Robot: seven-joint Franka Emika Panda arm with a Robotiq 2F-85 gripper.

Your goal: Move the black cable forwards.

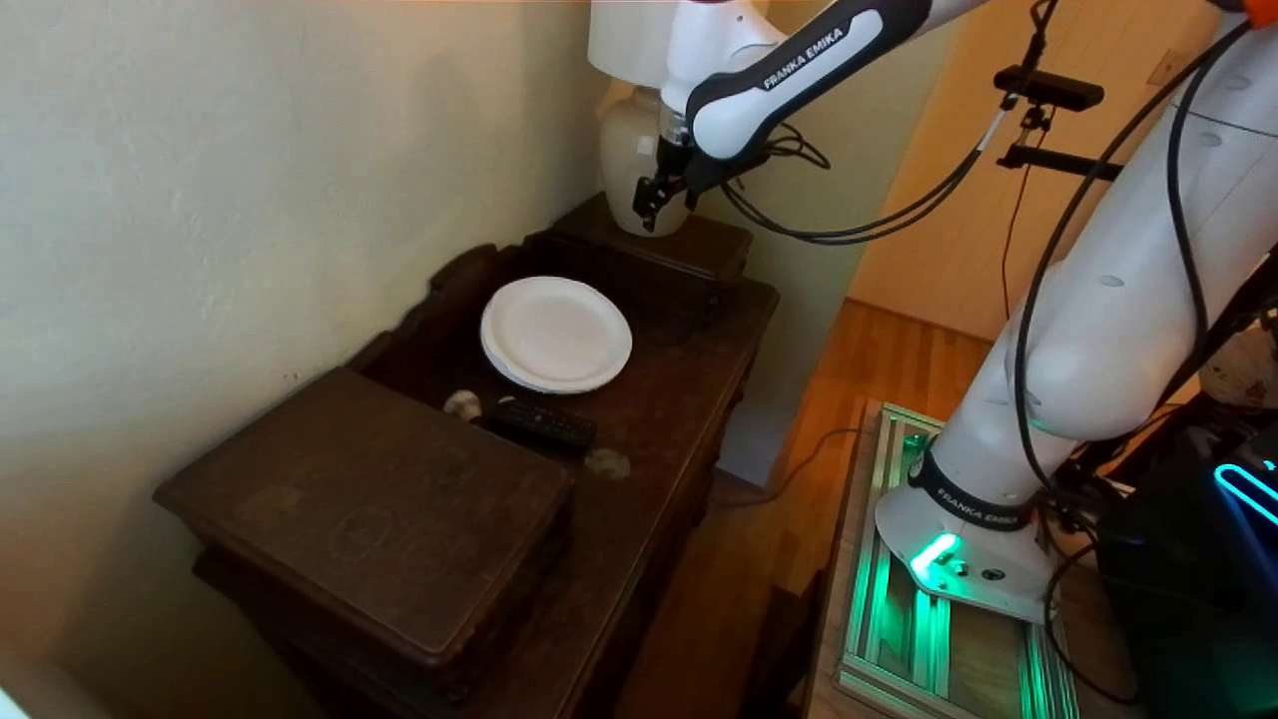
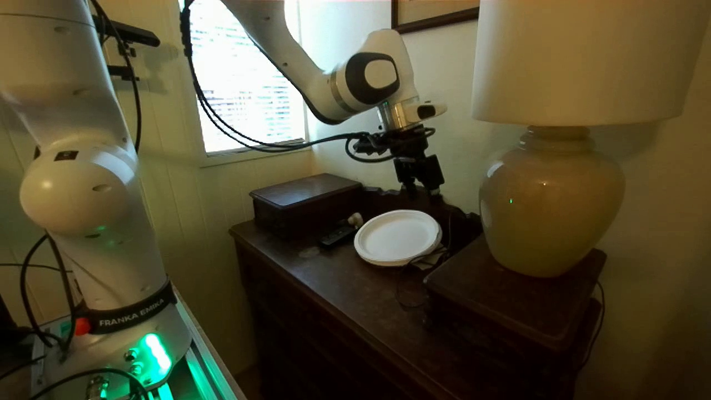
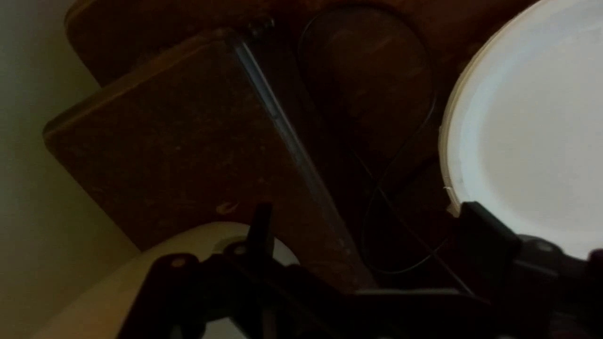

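The black cable (image 3: pixel 432 101) lies in loose, thin loops on the dark dresser top, between the white plate (image 3: pixel 532 127) and a raised wooden box, in the wrist view. In an exterior view its loop (image 2: pixel 398 294) shows faintly beside the plate (image 2: pixel 398 238), and part of it runs up near the back. Elsewhere it is too dark to make out. My gripper (image 3: pixel 367 207) is open and empty, its fingers wide apart. In an exterior view the gripper (image 2: pixel 422 191) hangs above the back of the dresser, above the plate and apart from the cable.
A lamp (image 2: pixel 550 205) stands on the raised box (image 2: pixel 516 300) at one end, close to the gripper in the wrist view. Another raised box (image 1: pixel 369 509) is at the opposite end. A remote (image 1: pixel 544 424) and a small pale object (image 1: pixel 462 404) lie near the plate.
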